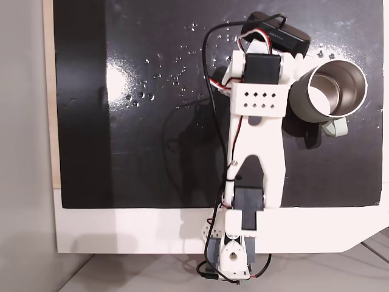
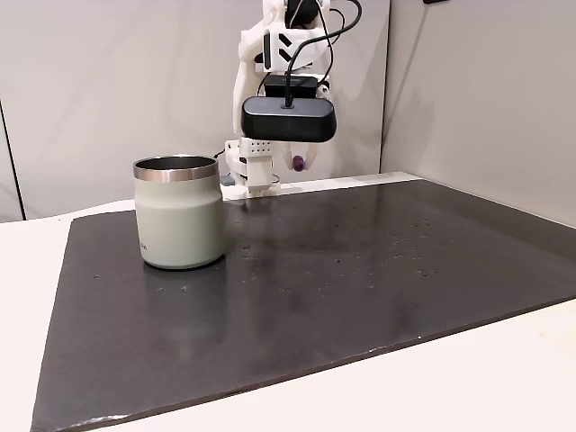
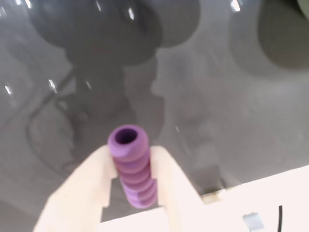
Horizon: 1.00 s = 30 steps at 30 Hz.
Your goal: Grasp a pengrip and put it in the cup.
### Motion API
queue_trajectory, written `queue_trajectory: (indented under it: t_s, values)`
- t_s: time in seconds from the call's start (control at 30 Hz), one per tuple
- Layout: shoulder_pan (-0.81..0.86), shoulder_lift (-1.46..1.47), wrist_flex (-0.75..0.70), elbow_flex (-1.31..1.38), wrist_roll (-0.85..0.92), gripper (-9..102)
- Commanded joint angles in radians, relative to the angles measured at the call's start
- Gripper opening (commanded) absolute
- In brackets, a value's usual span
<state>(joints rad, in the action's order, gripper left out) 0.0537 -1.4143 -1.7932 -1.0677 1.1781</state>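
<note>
In the wrist view my gripper is shut on the pengrip, a light-purple ribbed tube standing upright between the two pale fingers, its open end up, well above the black mat. In a fixed view from the side, the pengrip shows as a small purple spot under the black wrist camera, raised off the mat, to the right of and behind the cup. In a fixed view from above, the cup stands upright just right of the arm's wrist, its steel inside empty.
A glossy black mat covers the white table. The arm reaches from the table's near edge across the mat. Black and red cables loop beside it. Small bright specks dot the mat to the left of the arm.
</note>
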Motion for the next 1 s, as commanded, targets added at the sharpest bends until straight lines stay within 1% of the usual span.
queue_trajectory:
  t_s: [0.0, 0.1, 0.2, 0.33, 0.5, 0.6, 0.7, 0.83, 0.97]
  values:
    - [-0.025, -0.262, -0.006, -0.184, 0.035, 0]
    - [-0.028, -0.445, -0.006, -0.33, 0.067, 0]
    - [0.017, -0.6, -0.006, -0.413, 0.129, 0]
    - [0.15, -0.709, -0.005, -0.407, 0.213, 0]
    - [0.362, -0.675, 0.028, -0.321, 0.304, 0]
    - [0.449, -0.667, 0.149, -0.31, 0.304, 0]
    - [0.499, -0.637, 0.259, -0.31, 0.298, 0]
    - [0.522, -0.571, 0.397, -0.299, 0.249, 0]
    - [0.523, -0.485, 0.486, -0.242, 0.186, 0]
